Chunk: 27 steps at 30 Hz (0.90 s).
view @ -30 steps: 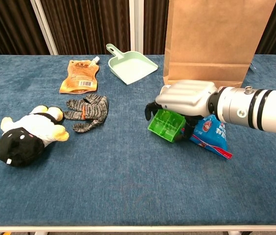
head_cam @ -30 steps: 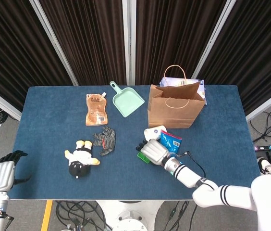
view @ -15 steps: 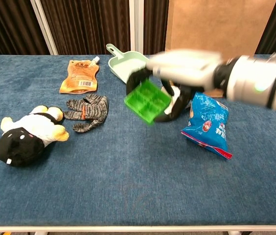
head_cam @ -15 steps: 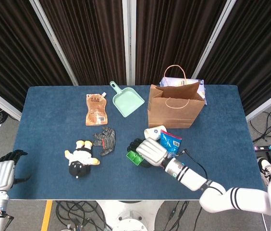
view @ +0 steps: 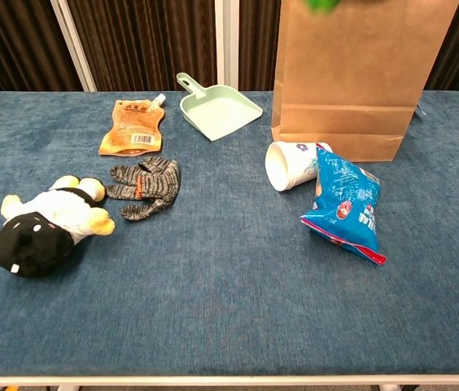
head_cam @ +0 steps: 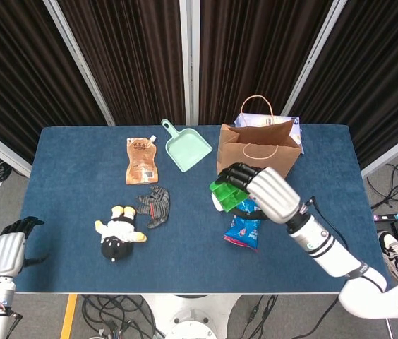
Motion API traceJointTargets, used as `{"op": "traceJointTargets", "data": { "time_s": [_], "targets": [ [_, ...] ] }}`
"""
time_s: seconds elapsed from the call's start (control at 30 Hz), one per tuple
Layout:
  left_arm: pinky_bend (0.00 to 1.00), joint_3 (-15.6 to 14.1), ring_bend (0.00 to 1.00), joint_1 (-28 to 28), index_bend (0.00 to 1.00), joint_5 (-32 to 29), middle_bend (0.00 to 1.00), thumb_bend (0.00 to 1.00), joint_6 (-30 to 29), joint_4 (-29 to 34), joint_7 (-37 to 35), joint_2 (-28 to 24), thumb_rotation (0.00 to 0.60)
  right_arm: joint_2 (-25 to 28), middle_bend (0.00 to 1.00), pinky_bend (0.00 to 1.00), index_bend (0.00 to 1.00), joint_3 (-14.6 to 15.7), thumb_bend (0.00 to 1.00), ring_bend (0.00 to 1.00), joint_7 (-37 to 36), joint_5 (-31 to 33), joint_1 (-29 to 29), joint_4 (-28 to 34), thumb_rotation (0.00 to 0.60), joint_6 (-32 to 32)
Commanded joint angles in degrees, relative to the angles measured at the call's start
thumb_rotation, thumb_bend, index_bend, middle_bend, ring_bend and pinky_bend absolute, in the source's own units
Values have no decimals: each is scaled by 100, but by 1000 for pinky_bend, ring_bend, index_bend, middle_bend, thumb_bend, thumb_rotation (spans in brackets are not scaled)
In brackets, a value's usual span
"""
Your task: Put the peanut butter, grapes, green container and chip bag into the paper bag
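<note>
The right hand (head_cam: 264,192) is gripping the green container (head_cam: 221,189) and holding it up off the table, just in front of the paper bag (head_cam: 258,154); in the chest view only a blurred green scrap (view: 324,4) of it is showing at the top edge, against the bag's face. The bag is standing upright near the back of the blue table (head_cam: 65,212), mouth open, one handle up. The chip bag (view: 343,204) is lying on the cloth in front of the paper bag, leaning against a white paper cup (view: 289,165) tipped on its side. Over to the left, the mint dustpan (view: 217,107) and the orange pouch (view: 133,126) are sitting near the back, with a striped glove (view: 146,187) and a plush toy (view: 44,223) lying nearer the front. The left hand (head_cam: 7,251) is hanging off the table's front-left corner, holding nothing, fingers loosely bent. Peanut butter and grapes are not showing on the table.
</note>
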State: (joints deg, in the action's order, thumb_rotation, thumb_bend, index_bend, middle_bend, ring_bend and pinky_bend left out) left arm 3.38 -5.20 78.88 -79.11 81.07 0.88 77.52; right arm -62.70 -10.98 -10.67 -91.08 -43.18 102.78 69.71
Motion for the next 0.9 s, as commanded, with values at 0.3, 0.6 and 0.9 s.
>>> {"op": "traceJointTargets", "data": {
  "time_s": [0.3, 0.6, 0.9],
  "targets": [
    [280, -14, 255, -27, 352, 26, 338, 80, 8, 35, 39, -5, 600, 762, 411, 572, 329, -635, 246, 317, -1042, 743, 222, -294, 600, 83],
    [280, -14, 256, -70, 351, 0, 338, 79, 71, 70, 91, -7, 600, 509, 414, 571, 329, -888, 244, 315, -630, 1849, -102, -1046, 600, -791],
    [280, -8, 256, -92, 352, -61, 338, 80, 126, 89, 118, -16, 600, 20, 413, 569, 329, -888, 240, 315, 20, 2707, -699, -1925, 600, -1987]
  ]
}}
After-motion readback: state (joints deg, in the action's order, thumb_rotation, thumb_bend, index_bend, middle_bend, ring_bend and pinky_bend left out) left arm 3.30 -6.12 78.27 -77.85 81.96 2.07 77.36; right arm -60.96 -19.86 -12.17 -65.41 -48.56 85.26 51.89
